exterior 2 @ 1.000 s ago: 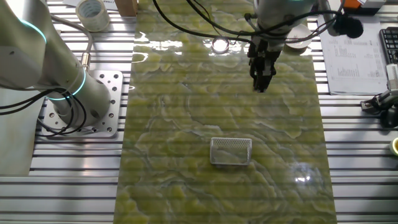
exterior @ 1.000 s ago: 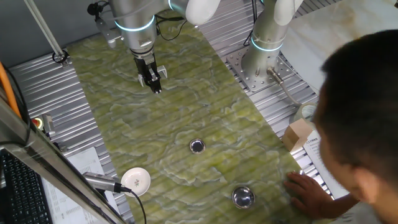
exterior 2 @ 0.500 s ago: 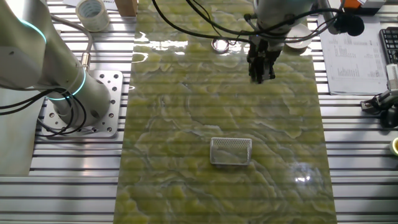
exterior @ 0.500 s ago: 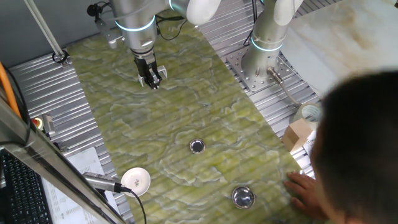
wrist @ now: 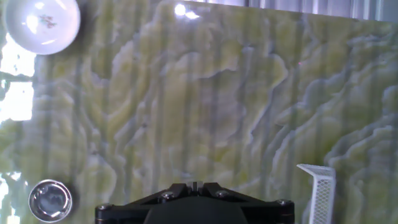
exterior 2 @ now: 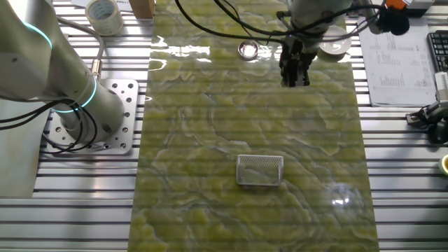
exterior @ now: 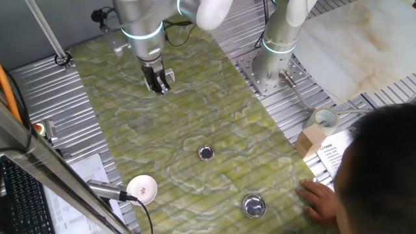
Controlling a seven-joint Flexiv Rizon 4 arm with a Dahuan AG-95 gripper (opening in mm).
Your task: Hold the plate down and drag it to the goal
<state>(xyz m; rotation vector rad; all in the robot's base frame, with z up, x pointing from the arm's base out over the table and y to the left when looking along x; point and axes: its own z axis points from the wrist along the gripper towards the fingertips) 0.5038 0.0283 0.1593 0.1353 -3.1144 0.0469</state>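
Observation:
The plate (exterior: 206, 153) is a small shiny silver dish lying on the green marbled mat. It also shows in the other fixed view (exterior 2: 247, 50) and at the lower left of the hand view (wrist: 50, 200). My gripper (exterior: 158, 88) hangs above the mat far from the plate, with its jaws shut and nothing between them. It shows in the other fixed view (exterior 2: 294, 79) to the right of and nearer than the plate. In the hand view the gripper (wrist: 194, 185) has its tips pressed together.
A larger metal bowl (exterior: 254, 206) and a white round disc (exterior: 142, 187) lie beyond the plate; the disc shows in the hand view (wrist: 40, 22). A white mesh basket (exterior 2: 260, 170) stands mid-mat. A person's hand (exterior: 318, 195) rests on the mat's edge. A second arm's base (exterior: 273, 62) is alongside.
My gripper has shifted a little along the mat toward the plate's end, still shut. The person's head has drawn back toward the lower right corner.

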